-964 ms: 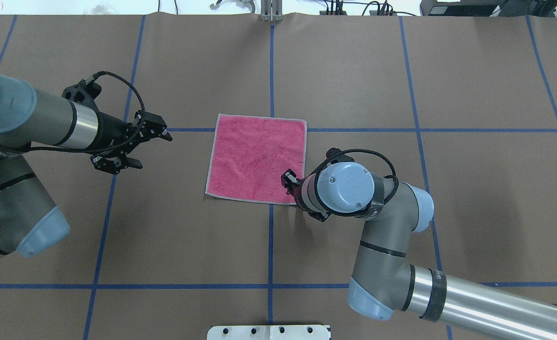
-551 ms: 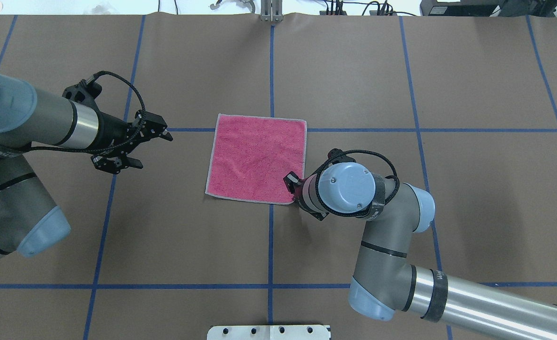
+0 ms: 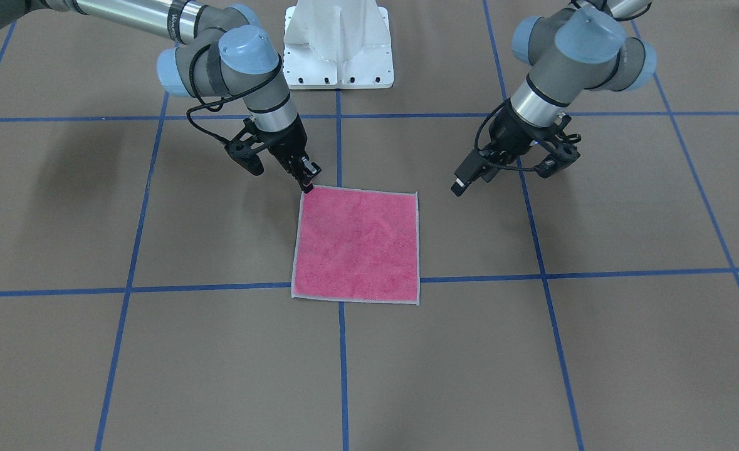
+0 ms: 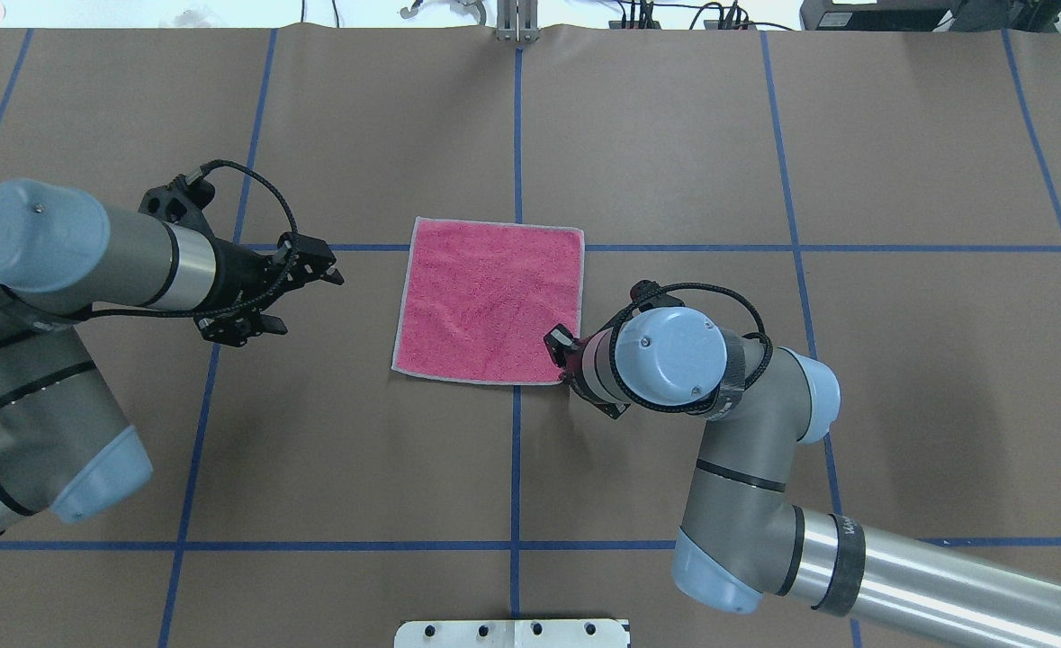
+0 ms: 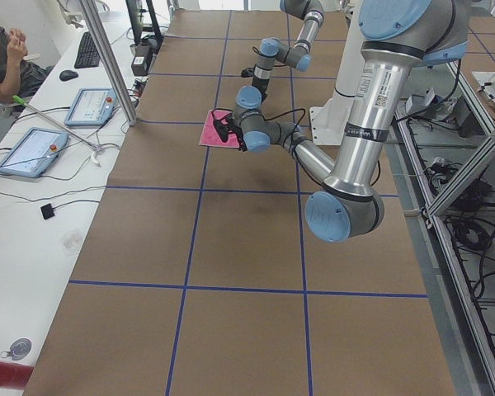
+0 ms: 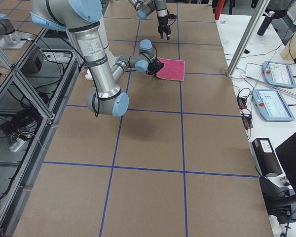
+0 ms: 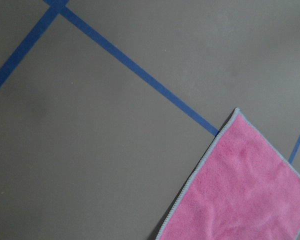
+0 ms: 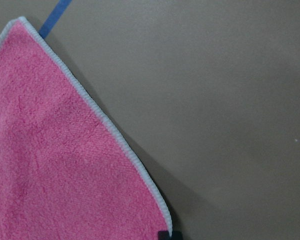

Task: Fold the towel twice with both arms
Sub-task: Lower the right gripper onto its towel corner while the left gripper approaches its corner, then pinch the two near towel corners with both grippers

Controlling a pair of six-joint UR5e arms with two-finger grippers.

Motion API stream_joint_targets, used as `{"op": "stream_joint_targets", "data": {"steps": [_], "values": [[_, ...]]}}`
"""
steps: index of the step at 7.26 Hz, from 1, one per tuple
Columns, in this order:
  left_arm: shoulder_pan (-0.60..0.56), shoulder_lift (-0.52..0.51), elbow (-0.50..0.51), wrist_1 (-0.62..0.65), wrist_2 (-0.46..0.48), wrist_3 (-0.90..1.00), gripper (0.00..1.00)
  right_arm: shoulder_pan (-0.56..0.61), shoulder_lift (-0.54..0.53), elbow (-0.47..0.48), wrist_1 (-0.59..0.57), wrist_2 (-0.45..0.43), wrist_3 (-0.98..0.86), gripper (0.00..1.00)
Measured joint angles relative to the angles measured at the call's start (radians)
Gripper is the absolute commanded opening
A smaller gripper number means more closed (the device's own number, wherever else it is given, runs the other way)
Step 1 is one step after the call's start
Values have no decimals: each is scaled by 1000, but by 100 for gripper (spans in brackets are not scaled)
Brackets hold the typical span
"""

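- Towel (image 4: pixel 490 310) lay flat on the desk (image 4: pixel 674 135), pink face up, light grey hem showing all round, unfolded.
- It sat near the desk's middle. Its far edge ran along a blue tape line (image 4: pixel 854 247), and the centre line passed under it.
- Right arm (image 4: pixel 746 450) reached in from the robot's right, wrist bent down over the towel's near right corner.
- Right tool (image 3: pixel 308 181) was at that corner, tip touching it, fingers looking drawn close together in the front view.
- I couldn't tell if it was really clamped on the cloth. The corner wasn't raised, and from overhead the wrist hid most of the tool.
- Right wrist view: towel (image 8: pixel 55 165) filled the left side, its corner ending at a small black fingertip (image 8: pixel 169 235) at the bottom edge.
- Left arm (image 4: pixel 89 252) came in from the robot's left.
- Left tool (image 4: pixel 305 301) had its fingers spread wide apart, gripping nothing.
- It pointed toward the towel's left edge and was apart from it, about level with the edge's middle from overhead.
- In the front view the left tool (image 3: pixel 503 180) was at the right, also clear of the towel (image 3: pixel 356 244).
- Left wrist view: towel corner (image 7: pixel 245 195) at lower right, bare desk and tape elsewhere.
- Side views: towel (image 5: pixel 210 132) (image 6: pixel 171 69) was small and partly hidden by the arms.
- White base (image 3: pixel 338 44) stood at the robot's edge of the desk.
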Motion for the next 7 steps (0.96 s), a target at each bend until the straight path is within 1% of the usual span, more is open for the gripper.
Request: {"op": "stream_joint_targets", "data": {"steps": [1, 4, 5, 7], "values": [[60, -3, 1, 1, 81, -2, 98, 1, -16, 21, 0, 3, -1, 0], [193, -24, 11, 24, 177, -104, 90, 3, -41, 57, 0, 7, -1, 0], [229, -46, 25, 37, 216, -116, 84, 3, -43, 60, 0, 7, -1, 0], [253, -92, 65, 51, 241, -122, 80, 4, -47, 62, 0, 7, -1, 0]]}}
